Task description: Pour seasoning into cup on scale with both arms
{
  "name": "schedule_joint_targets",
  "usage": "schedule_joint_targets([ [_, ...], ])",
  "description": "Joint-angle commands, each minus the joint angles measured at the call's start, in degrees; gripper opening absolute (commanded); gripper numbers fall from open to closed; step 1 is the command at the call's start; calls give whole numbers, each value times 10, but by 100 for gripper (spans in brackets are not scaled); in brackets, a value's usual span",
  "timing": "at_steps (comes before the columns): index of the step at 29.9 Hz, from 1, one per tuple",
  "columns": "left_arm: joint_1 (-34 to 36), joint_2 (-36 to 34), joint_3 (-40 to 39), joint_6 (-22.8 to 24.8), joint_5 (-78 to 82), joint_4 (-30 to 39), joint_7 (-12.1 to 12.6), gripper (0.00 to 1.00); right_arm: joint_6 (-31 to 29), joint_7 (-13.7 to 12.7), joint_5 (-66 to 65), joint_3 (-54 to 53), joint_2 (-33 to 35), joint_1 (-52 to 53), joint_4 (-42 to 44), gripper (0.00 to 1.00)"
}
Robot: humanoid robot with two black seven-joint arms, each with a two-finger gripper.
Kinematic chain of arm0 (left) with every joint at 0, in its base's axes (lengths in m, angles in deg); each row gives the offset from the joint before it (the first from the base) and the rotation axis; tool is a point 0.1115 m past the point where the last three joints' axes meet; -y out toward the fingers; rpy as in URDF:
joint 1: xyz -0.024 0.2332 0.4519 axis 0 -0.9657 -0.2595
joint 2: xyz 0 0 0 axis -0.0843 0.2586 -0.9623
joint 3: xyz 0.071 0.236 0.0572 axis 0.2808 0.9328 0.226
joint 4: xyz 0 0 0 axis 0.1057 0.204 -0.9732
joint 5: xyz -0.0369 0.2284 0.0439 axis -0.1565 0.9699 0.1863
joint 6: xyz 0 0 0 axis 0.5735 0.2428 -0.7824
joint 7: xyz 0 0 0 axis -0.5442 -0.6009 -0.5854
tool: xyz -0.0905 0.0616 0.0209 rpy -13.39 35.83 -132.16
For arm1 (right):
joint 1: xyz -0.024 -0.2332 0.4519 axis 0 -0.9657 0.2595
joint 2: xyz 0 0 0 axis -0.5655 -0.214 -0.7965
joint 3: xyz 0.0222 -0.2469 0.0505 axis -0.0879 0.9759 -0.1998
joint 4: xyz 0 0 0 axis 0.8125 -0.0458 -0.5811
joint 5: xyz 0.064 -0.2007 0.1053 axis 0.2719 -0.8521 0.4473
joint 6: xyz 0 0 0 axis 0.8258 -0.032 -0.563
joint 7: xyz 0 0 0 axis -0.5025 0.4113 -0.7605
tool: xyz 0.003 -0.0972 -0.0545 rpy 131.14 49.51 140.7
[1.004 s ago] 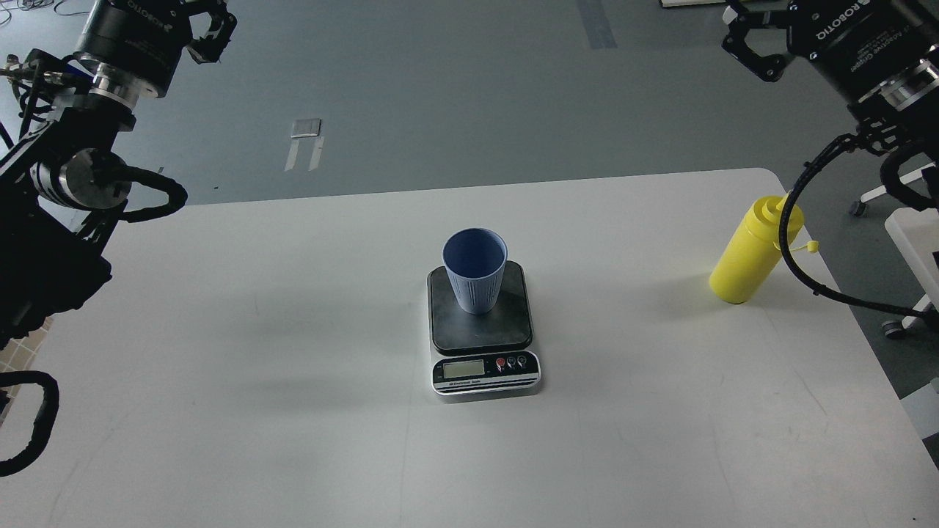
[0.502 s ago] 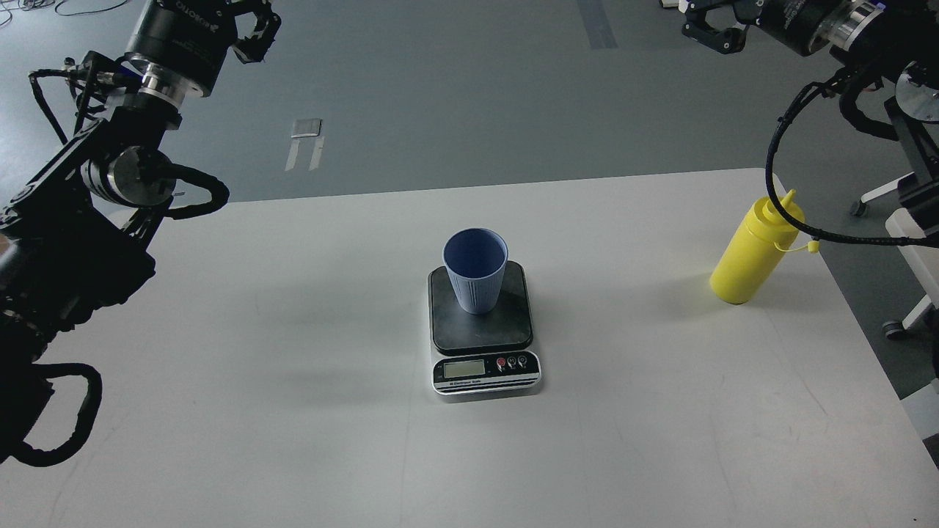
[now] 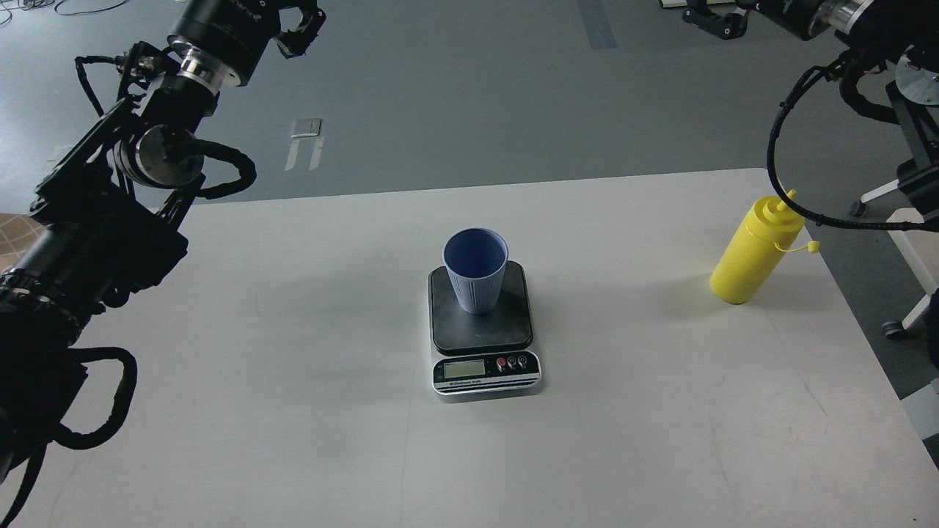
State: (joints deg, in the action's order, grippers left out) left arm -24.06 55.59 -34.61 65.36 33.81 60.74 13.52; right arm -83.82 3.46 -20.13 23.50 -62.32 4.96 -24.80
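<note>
Grey floor with a few strips of pale tape lay behind a white rectangular table point(image 3: 293, 440) with rounded corners.

At the table's centre sat a small digital kitchen scale point(image 3: 484, 345) with a black rounded-square platform and a silver front strip carrying an LCD display and small buttons, one of them red. Under the display ran a line of small print, too fine to read. On the platform stood a light blue tapered plastic cup point(image 3: 475, 270), upright, with fine vertical ribs on its lower half.

Near the table's right edge, towards the far right corner, stood a tall bright yellow plastic squeeze bottle point(image 3: 754, 253) with a ribbed nozzle, its small tethered cap hanging off to the right. A black cable loop of the right arm passed just beside its top.

Over the floor beyond the far left corner, the left gripper point(image 3: 297, 26) was cut by the top edge of the view; only part of one black finger showed, so whether its claw was apart or together could not be told. It touched nothing visible. Lettering on its body was unreadable.

Beyond the far right corner, the right gripper point(image 3: 710, 16) was likewise cropped at the top edge, its opening impossible to judge, well apart from the bottle.
</note>
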Motion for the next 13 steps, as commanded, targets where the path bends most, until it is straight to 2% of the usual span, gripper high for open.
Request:
schedule_joint_targets([
  [1, -4, 8, -12, 0, -1, 0, -2, 98, 0, 1, -10, 0, -3, 1, 1, 100],
  [13, -5, 16, -11, 0, -1, 0, 4, 98, 0, 8, -18, -1, -4, 1, -1, 100],
])
